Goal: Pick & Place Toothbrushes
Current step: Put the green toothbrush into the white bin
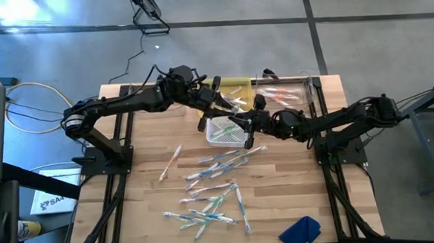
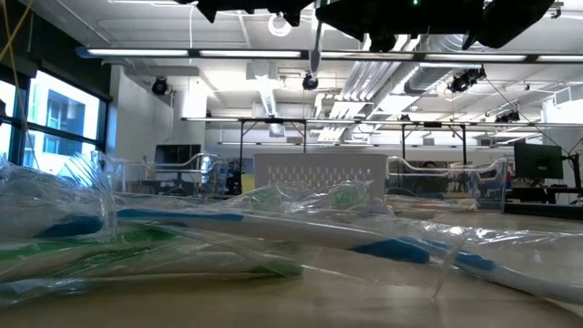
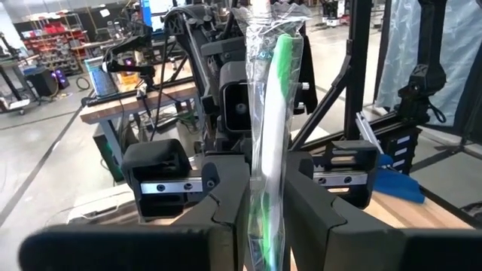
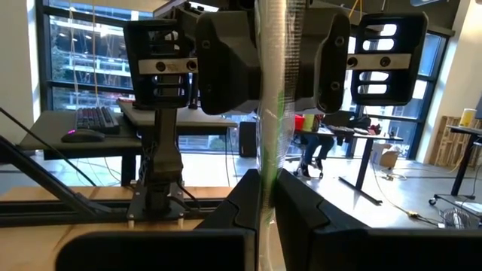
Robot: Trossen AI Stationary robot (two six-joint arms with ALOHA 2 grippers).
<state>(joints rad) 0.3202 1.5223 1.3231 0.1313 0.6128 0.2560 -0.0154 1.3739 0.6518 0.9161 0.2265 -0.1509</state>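
One toothbrush (image 3: 275, 98), white and green in a clear wrapper, stands upright in the air between my two grippers, above the white basket (image 1: 214, 136). My right gripper (image 4: 267, 218) is shut on it, coming in from the table's right (image 1: 241, 122). My left gripper (image 3: 267, 226) faces it from the left (image 1: 225, 110), open a little, one finger close on each side of the wrapper. The toothbrush's lower end (image 2: 315, 55) hangs below both grippers. Many more wrapped toothbrushes (image 1: 213, 183) lie flat on the table's near half. My right gripper pinches the wrapped toothbrush (image 4: 269, 169) between its two fingers, reaching in about level from the table's right, fingers across the stick. The toothbrush stands upright, lifted clear of basket and table. My left gripper: whether its fingers (image 3: 226, 218) still touch the wrapper, I cannot tell.
A clear bin (image 1: 286, 90) with a few toothbrushes and a yellow-tinted one (image 1: 234, 85) stand at the table's far edge. A blue cloth (image 1: 301, 231) lies at the near right corner. Wrapped toothbrushes (image 2: 182, 237) fill the foreground of the low view.
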